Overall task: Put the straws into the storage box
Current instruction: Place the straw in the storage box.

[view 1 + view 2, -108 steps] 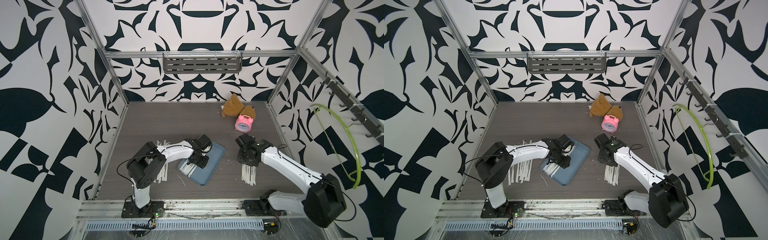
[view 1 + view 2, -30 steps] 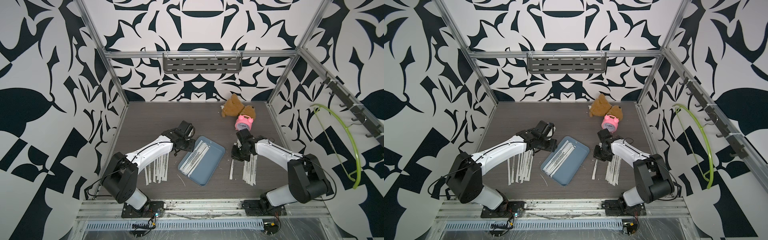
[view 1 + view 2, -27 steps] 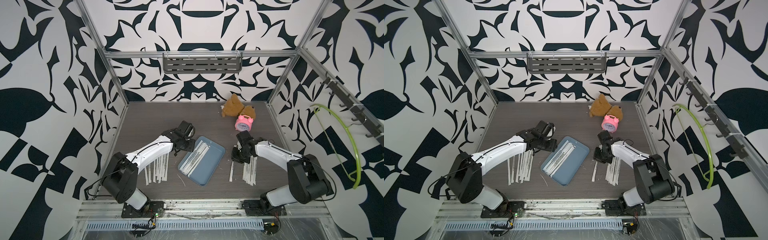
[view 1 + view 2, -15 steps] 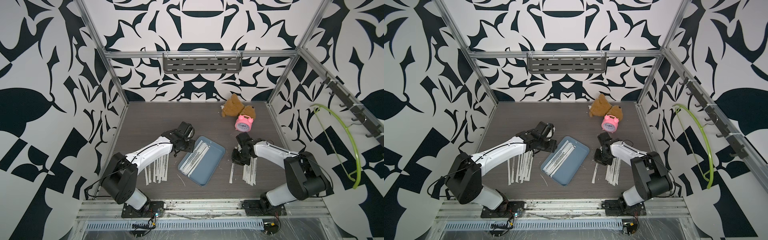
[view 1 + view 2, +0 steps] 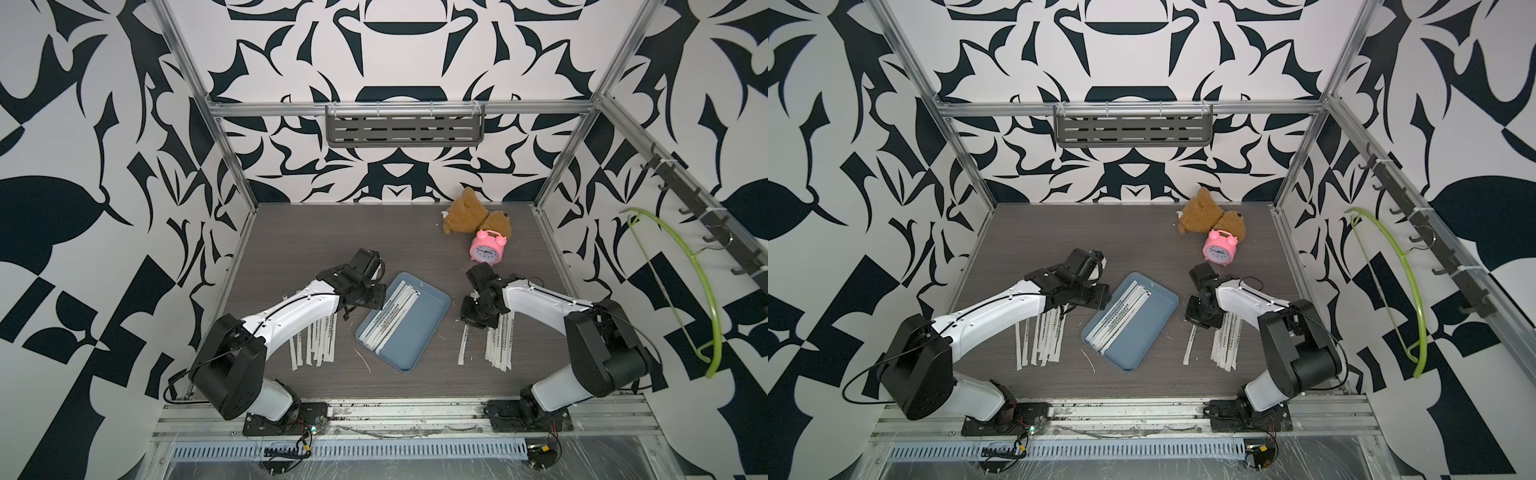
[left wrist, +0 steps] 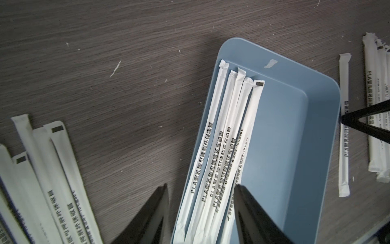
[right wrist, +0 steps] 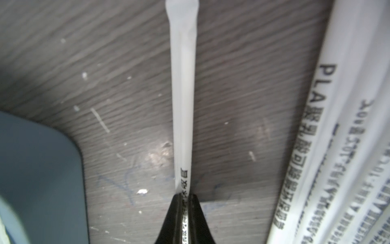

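the storage box (image 5: 419, 328) lies slanted in the middle of the tabletop (image 5: 316, 241). at least five straws (image 6: 228, 131) lie side by side in it along one long wall, and the other half is bare. the left pincer (image 6: 200, 187) is released. its two black fingers (image 6: 152, 211) stand wide apart over the end of these straws, one outside the rim and one over the box, and they hold nothing. a loose row of straws (image 5: 316, 340) lies on the tabletop under the left arm. more straws (image 5: 500, 340) lie on the other side of the box. between these and the box runs a single straw (image 7: 182, 95), and the right pincer (image 7: 183, 197) is clenched on one end of it, low at the tabletop. a pink alarm clock (image 5: 487, 249) and a brown plush toy (image 5: 465, 214) sit close together at the back.
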Available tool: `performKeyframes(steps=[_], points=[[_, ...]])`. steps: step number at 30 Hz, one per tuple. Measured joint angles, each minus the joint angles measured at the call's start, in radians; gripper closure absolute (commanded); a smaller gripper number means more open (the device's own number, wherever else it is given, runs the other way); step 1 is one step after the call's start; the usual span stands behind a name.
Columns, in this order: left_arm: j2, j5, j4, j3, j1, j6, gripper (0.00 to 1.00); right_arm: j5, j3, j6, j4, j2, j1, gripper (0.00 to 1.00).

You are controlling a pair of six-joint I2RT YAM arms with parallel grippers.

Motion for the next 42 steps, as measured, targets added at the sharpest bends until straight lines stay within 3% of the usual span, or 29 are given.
performKeyframes(steps=[6,11,15,18,27,38,42], points=[[-0.022,-0.001,0.011,-0.024,0.015,0.006,0.44,0.023,0.019,0.082,-0.080,-0.133,0.060,0.92],[-0.041,0.005,0.031,-0.038,0.044,0.011,0.44,0.081,0.105,0.248,-0.136,-0.204,0.229,0.93],[-0.067,0.025,0.048,-0.071,0.084,-0.002,0.44,0.173,0.188,0.402,-0.092,-0.165,0.393,0.94],[-0.082,0.037,0.047,-0.093,0.102,-0.011,0.44,0.240,0.210,0.504,-0.002,-0.085,0.459,0.94],[-0.105,0.056,0.051,-0.127,0.105,-0.013,0.44,0.296,0.209,0.711,0.175,0.143,0.530,0.95],[-0.121,0.057,0.051,-0.136,0.105,-0.019,0.44,0.273,0.209,0.839,0.262,0.195,0.561,0.95],[-0.121,0.058,0.051,-0.136,0.105,-0.019,0.44,0.244,0.209,0.858,0.269,0.222,0.561,0.90]])
